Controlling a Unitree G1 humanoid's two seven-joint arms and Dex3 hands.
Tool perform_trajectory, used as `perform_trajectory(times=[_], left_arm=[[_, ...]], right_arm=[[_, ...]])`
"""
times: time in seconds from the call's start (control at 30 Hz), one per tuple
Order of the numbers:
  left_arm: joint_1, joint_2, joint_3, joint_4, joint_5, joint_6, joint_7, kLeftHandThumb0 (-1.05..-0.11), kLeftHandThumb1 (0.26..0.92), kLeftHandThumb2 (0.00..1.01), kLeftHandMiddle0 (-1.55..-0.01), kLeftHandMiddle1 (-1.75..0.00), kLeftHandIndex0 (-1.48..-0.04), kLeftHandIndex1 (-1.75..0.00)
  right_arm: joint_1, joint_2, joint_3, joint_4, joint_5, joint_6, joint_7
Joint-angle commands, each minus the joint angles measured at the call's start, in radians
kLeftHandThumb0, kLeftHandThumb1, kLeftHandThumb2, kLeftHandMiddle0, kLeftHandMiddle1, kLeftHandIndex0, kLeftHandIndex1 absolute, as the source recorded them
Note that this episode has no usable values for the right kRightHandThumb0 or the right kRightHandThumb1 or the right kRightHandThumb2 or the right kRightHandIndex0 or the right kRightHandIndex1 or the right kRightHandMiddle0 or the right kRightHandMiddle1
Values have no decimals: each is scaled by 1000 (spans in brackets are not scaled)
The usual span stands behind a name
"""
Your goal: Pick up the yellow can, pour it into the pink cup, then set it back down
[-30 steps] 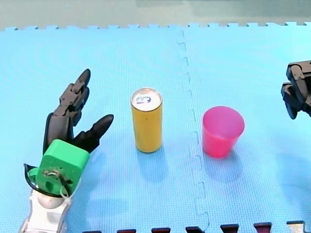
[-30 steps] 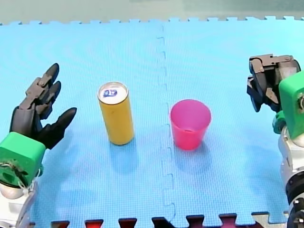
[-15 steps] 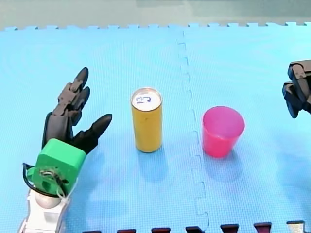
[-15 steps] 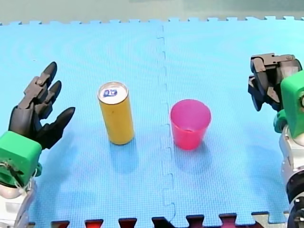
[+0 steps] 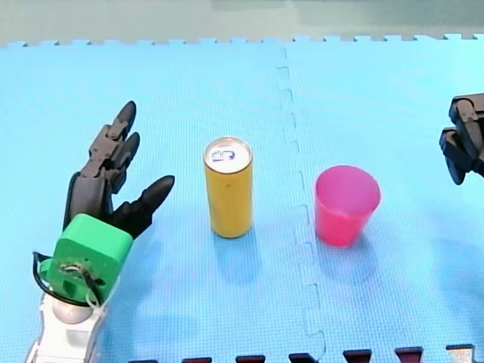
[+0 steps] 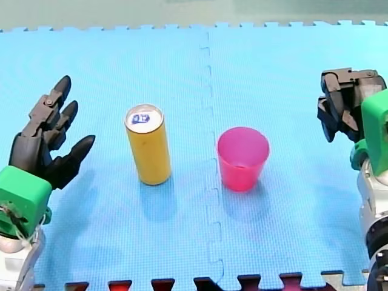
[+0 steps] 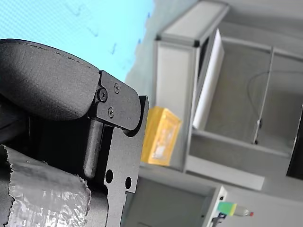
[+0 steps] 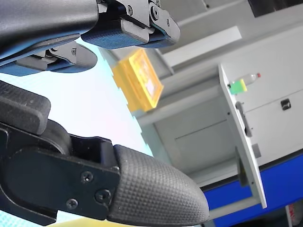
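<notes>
yellow can (image 5: 228, 189) standing left of pink cup (image 5: 346, 204) | left hand (image 5: 113, 178) hovering released beside can | right hand (image 6: 339, 103) hovering clenched, empty

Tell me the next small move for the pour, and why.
Probably slide the left hand toward the tall yellow metal can until it brackets it. The can stands upright and untouched on the blue foam mat, this hand is beside it holding nothing, and the right hand is farther off, past the pink plastic cup.
</notes>
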Motion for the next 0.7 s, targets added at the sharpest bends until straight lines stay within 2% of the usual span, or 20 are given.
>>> perform_trajectory(times=[0.0,0.2,0.4,0.67], left_arm=[[-7,6,4,2,-8,8,-9,-1048,921,168,-349,-2,-263,-1],[-13,9,8,0,-18,15,-26,-1048,921,151,-379,-16,-288,-12],[-8,9,5,-5,-16,18,-30,-1048,921,141,-393,-19,-306,-15],[-13,39,-1,10,-19,18,-82,-1048,921,104,-393,-13,-313,-10]], right_arm=[[-2,-4,-3,-1,4,2,4],[-2,-9,1,-3,-2,2,0],[-2,-10,0,-4,0,6,4],[-1,-10,0,-5,2,5,9]])
